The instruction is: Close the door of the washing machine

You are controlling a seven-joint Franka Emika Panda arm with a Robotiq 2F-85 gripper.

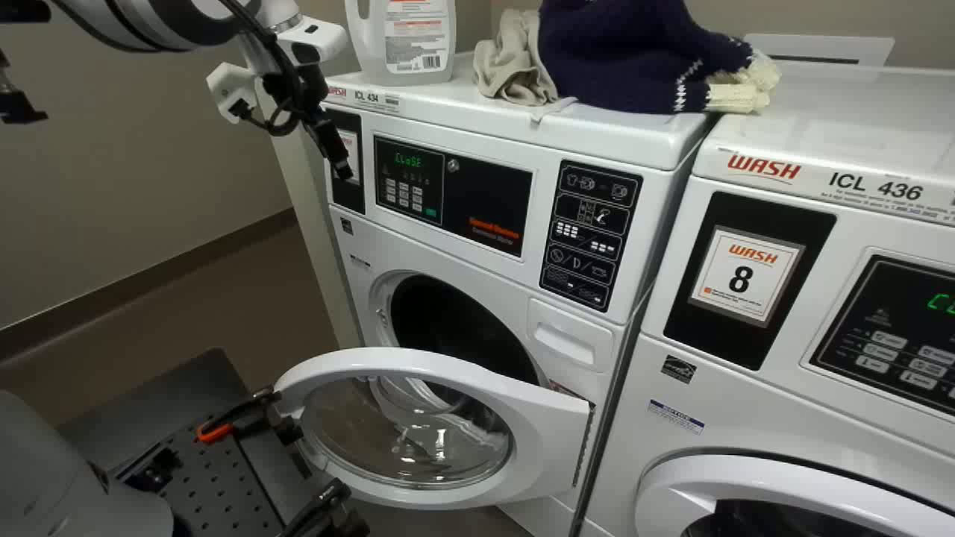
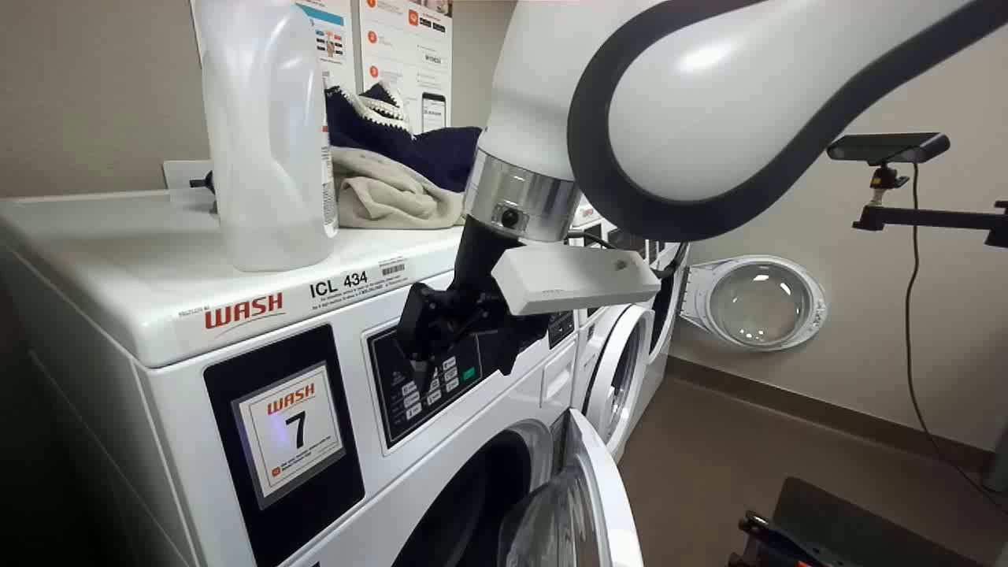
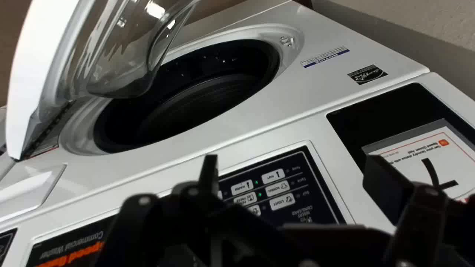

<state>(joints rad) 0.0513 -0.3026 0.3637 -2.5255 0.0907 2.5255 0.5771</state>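
The washing machine (image 1: 425, 242) is white with a black control panel (image 1: 489, 190); it also shows in an exterior view (image 2: 179, 425) and the wrist view (image 3: 315, 92). Its door (image 1: 548, 429) stands wide open, white-rimmed with clear glass, swung out from the dark drum opening. The door also shows in an exterior view (image 2: 610, 496) and at upper left in the wrist view (image 3: 31, 74). My gripper (image 2: 465, 372) is in front of the control panel, above the door and apart from it. In the wrist view my gripper (image 3: 293, 163) has its fingers wide apart with nothing between them.
A detergent bottle (image 1: 418, 45), a beige cloth (image 1: 515, 63) and navy clothing (image 1: 619, 56) lie on top of the washer. The "8" machine (image 1: 746, 410) stands beside it. A dark perforated platform (image 1: 213, 485) with clamps is near the open door, at lower left.
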